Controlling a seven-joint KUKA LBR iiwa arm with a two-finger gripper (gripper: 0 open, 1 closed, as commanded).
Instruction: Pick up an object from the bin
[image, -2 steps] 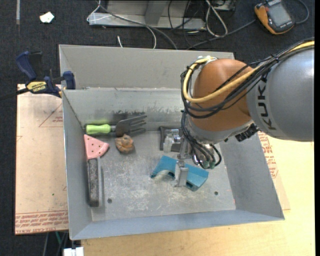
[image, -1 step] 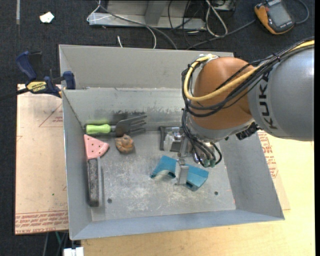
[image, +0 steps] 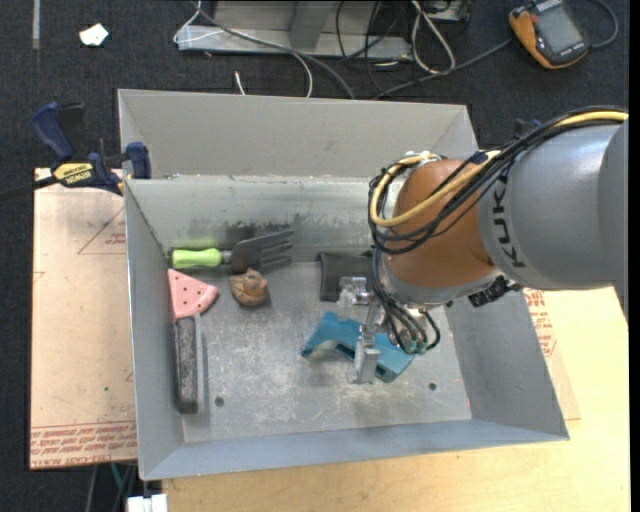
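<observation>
Several small loose things lie spread over the floor of the grey metal bin (image: 300, 425), and the gripper (image: 365, 362) is low among them, right of the middle, set down at a light-blue plastic piece (image: 325, 336) of uneven shape. That blue piece shows on both sides of the gripper, a wider part to the left and a smaller part to the lower right. Whether the gripper is parted or clamped on it cannot be told from this angle. The silver arm (image: 565, 210) comes in from the right with an orange cover (image: 440, 235) and yellow and black cables at its wrist, and black lettering (image: 506, 238) on its side reads "KUKA", the last letter partly cut off. Just behind the gripper sits a dark grey block (image: 336, 274). Well apart to the left are a green-handled hand fork (image: 235, 252), a brown lump (image: 249, 288), a pink dotted wedge (image: 188, 293) and a long dark bar (image: 186, 362) along the left wall.
</observation>
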